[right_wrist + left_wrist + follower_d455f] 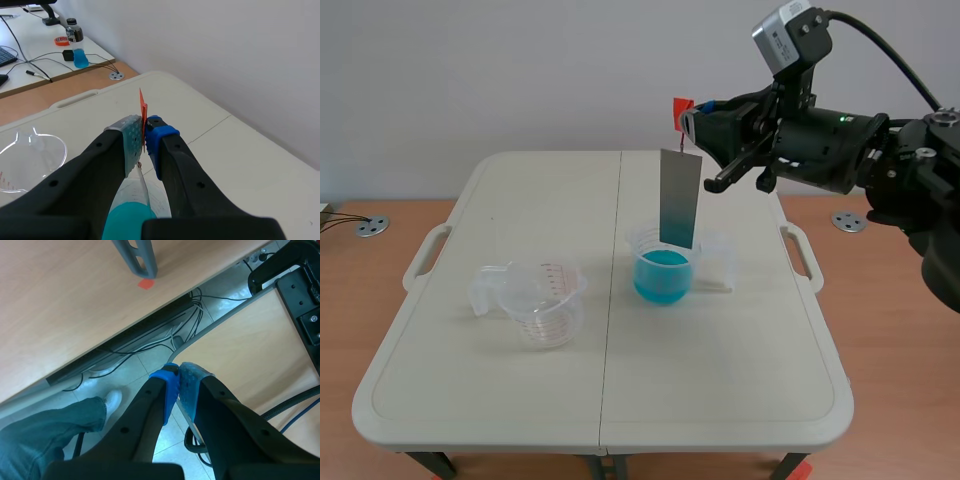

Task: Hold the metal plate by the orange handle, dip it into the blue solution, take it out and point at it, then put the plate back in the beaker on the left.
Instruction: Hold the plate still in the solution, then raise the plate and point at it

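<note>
My right gripper [686, 118] comes in from the right, raised above the table, and is shut on the orange handle [682, 107] of the metal plate [678, 197]. The grey plate hangs straight down, its lower edge just inside the beaker of blue solution [663, 270]. In the right wrist view the orange handle [143, 116] is pinched between my pads, with the blue solution [127, 223] below. An empty clear beaker [545, 302] stands on the table's left half. My left gripper [177, 383] is shut on nothing, away from the table, over the floor.
The white folding table [720, 380] has a seam down its middle. In the left wrist view I see floor cables [150, 342], a person's trouser leg and shoe [111, 401], and a wooden desk surface [60, 305]. A bottle [76, 47] stands on a far desk.
</note>
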You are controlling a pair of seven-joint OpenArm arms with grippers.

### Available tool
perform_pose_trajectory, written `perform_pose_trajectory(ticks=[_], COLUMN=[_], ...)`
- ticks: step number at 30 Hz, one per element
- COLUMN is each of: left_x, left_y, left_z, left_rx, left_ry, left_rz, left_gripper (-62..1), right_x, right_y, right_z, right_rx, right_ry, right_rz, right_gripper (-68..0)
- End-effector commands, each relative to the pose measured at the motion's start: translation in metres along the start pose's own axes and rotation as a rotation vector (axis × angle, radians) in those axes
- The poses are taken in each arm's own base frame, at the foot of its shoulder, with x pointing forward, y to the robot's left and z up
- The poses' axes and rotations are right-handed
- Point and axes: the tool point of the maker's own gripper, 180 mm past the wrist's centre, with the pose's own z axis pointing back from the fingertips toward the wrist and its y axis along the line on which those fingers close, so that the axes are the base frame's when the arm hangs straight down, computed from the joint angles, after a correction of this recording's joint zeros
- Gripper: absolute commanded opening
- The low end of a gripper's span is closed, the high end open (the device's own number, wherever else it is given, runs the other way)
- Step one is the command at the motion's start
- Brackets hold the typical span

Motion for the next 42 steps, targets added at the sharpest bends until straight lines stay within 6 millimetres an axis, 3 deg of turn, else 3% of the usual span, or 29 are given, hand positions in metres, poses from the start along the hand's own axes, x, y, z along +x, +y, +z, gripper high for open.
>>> perform_pose_trajectory(ticks=[1,7,10,20,24,34,42], left_x=[0.005,0.011,0.026,0.122,0.165,0.265,0.304], left_y=[-0.002,0.001,0.009,0.077,0.095,0.084,0.033], left_z=[0.0,-0.002,-0.006,-0.011,-0.008,0.001,-0.029], left_rx=[-0.007,-0.001,0.016,0.124,0.163,0.03,-0.089], left_ry=[-0.016,-0.042,-0.08,-0.273,-0.373,-0.625,-0.63], left_rz=[-0.002,-0.004,-0.016,-0.129,-0.148,-0.185,-0.289], left_gripper=[-59.7,-59.7,-59.7,-59.7,-59.7,-59.7,-59.7], right_x=[0.026,0.047,0.057,0.084,0.092,0.102,0.105], right_y=[-0.003,0.0,0.004,0.018,0.022,0.027,0.027], right_z=[-0.002,-0.001,0.0,0.0,0.0,0.001,0.001], right_rx=[0.009,0.026,0.038,0.08,0.091,0.108,0.111], right_ry=[-0.056,-0.086,-0.1,-0.136,-0.155,-0.182,-0.192], right_rz=[0.03,0.025,0.02,0.011,0.011,-0.007,-0.012], right_gripper=[-66.2,-66.2,-66.2,-66.2,-66.2,-66.2,-66.0])
